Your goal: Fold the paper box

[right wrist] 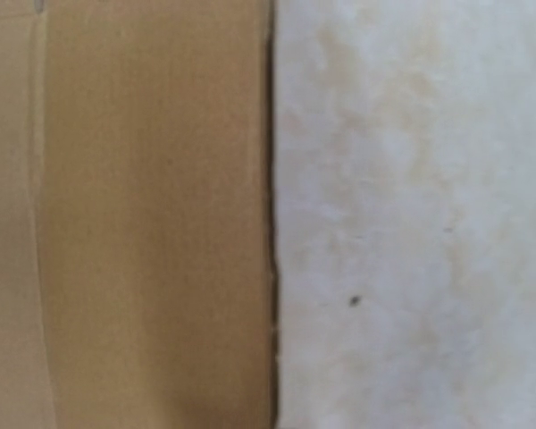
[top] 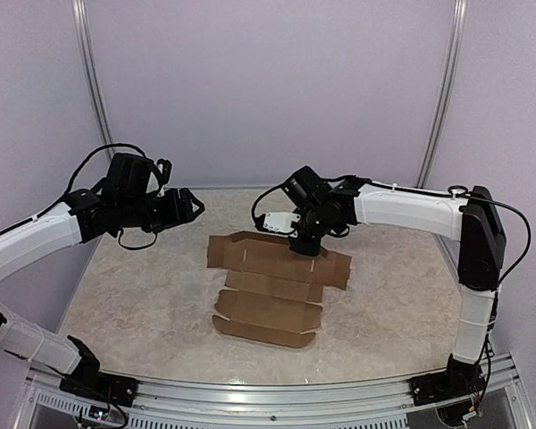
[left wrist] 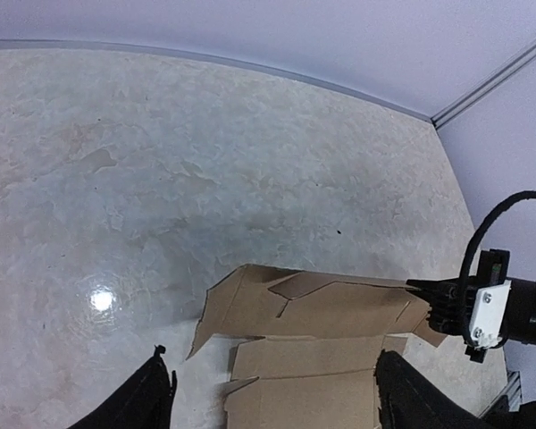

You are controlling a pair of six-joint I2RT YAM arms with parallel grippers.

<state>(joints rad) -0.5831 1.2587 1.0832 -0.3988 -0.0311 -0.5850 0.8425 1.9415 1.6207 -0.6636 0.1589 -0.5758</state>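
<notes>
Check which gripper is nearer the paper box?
Right. The right gripper holds up the far panel of the paper box; the left gripper hangs raised off its far-left corner, apart from it.

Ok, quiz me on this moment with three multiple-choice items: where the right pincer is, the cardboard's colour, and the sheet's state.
1. Where is the right pincer?
A) at the raised far part of the paper box
B) off the sheet, to its left
C) raised high near its own base

2. What colour is the paper box?
A) white
B) brown
C) blue

3. What state is the paper box in?
A) a closed carton
B) an unfolded sheet with its far part held up
C) held wholly up in the air

Answers:
1 A: the top view shows it holding up the sheet's far panel.
2 B: it is plain brown in every view.
3 B: its panels and flaps are spread out, the far part held up, and the left pincer hovers apart from it, jaws open and empty.
</notes>
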